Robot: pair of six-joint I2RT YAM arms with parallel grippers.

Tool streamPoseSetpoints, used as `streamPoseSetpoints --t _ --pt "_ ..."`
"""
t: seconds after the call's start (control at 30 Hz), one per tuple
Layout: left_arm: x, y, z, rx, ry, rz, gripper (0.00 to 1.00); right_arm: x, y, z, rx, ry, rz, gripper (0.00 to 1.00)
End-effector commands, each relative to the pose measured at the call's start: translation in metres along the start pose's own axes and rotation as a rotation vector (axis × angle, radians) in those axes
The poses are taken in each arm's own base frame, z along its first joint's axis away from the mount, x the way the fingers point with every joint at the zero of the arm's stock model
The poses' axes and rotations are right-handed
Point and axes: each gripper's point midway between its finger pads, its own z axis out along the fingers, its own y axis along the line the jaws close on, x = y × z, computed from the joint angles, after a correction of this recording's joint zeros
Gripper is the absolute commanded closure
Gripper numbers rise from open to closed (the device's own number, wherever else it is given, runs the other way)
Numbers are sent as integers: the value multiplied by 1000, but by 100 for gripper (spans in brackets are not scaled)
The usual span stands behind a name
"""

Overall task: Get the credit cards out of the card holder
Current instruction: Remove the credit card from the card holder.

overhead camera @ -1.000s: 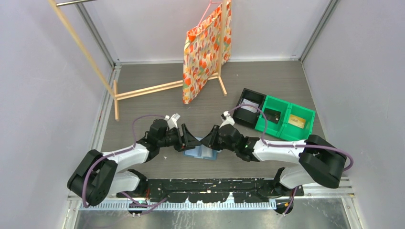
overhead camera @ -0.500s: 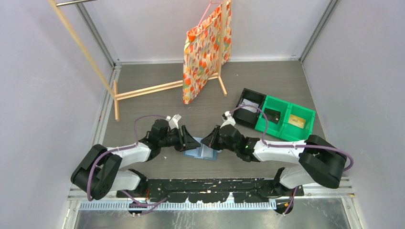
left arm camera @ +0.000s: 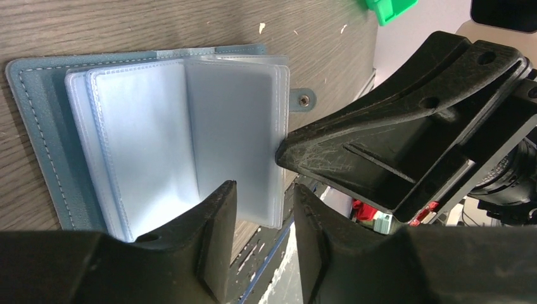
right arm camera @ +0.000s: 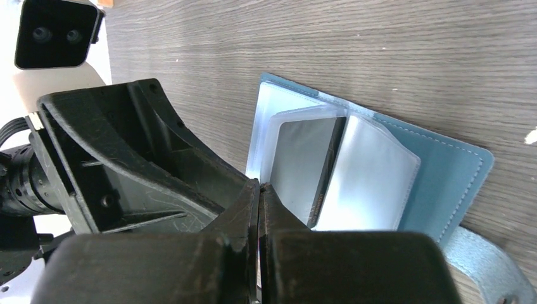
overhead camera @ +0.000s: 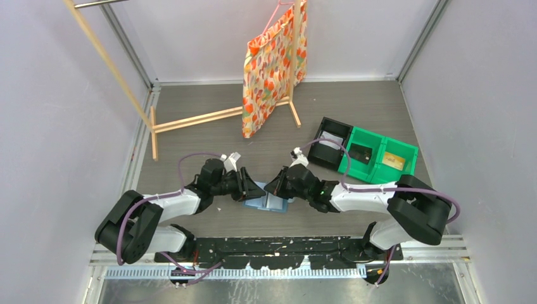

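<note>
The card holder lies open on the table, at 6 o'clock of the floor area, with its teal cover down and its pale sleeve leaves fanned upward. A dark card sits inside one leaf. The left gripper comes at the holder from 9 o'clock. Its jaws are a little spread, and the corner of the leaves shows in the gap between them. The right gripper comes from 3 o'clock with its jaws pressed together and its tip against the edge of the leaves. I cannot tell if a leaf is caught there. At 2 o'clock stand the green bins, one holding a tan card, and beside them a black bin. A flowered bag hangs at 12 o'clock.
</note>
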Motion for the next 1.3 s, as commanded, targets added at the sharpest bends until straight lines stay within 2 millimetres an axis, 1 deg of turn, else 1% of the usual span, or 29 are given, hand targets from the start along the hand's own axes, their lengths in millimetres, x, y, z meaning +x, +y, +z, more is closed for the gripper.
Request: streamPoseSetpoints --t 0.0,0.07,0.13,0.27,0.33,0.4,0.43,0.57,0.67,0.73,0.8,0.87,1.0,1.17,1.27 --pt "-2 -6 -1 33 -10 44 65 -9 28 3 -63 -17 6 97" --pt "-2 -4 -1 21 -9 39 74 -10 30 3 -64 -15 3 97" --pt "-2 -2 -1 12 -8 37 82 -10 30 3 -60 -16 0 97" --pt "-2 -2 -1 9 -11 36 90 -13 30 1 -58 -25 1 97" --pt "-3 -2 -1 8 -13 37 94 -16 29 -2 -53 -40 1 92" --pt "-3 -1 -1 2 -15 36 98 -21 26 -8 -46 -60 -2 83" --pt "-3 0 -1 -1 -15 33 99 -23 24 -11 -40 -74 -3 81" --pt "-3 4 -2 -22 -21 28 99 -34 10 -25 -1 -140 -1 77" --pt "-4 10 -3 -57 -32 27 99 -34 -3 -31 19 -146 3 71" --pt "-5 17 -4 -97 -43 20 99 -30 -7 -31 21 -128 4 68" --pt "-8 28 -7 -162 -69 22 100 -24 -7 -28 11 -100 2 68" --pt "-8 38 -10 -219 -86 13 100 -17 1 -24 -32 -64 4 68" --pt "-7 40 -14 -229 -94 13 99 -6 9 -13 -74 -9 13 68" --pt "-7 37 -16 -224 -93 21 99 8 0 2 -81 49 51 65" --pt "-6 38 -16 -227 -88 23 99 16 -6 5 -108 77 97 62"
